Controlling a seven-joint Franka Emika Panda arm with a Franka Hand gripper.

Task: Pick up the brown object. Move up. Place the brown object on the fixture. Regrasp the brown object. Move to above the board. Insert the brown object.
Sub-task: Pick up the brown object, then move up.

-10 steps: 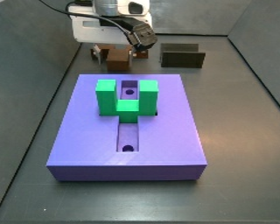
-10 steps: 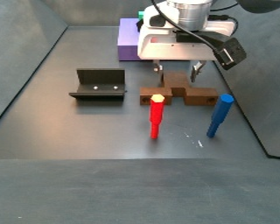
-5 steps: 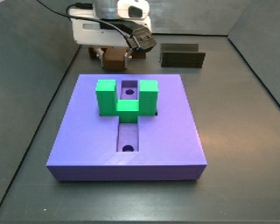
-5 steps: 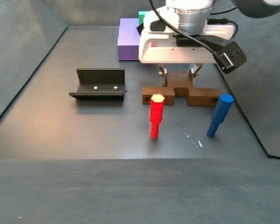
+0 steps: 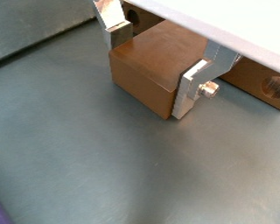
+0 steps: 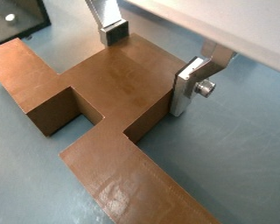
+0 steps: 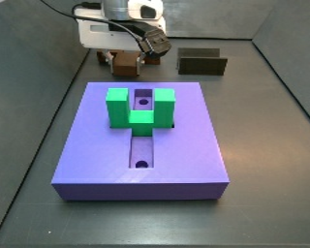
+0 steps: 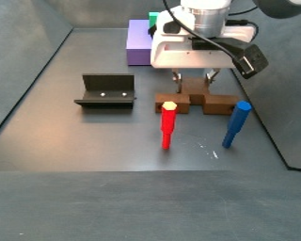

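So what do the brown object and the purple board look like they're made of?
The brown object, straddled by the end effector, looks like smooth wood or wood-toned plastic: an even orange-brown with a soft sheen. The board looks like matte plastic in a uniform lilac.

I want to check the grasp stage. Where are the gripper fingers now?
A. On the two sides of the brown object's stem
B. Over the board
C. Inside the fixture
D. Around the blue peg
A: in both wrist views the fingers flank the stem of the brown object, and the gripper is low over it.
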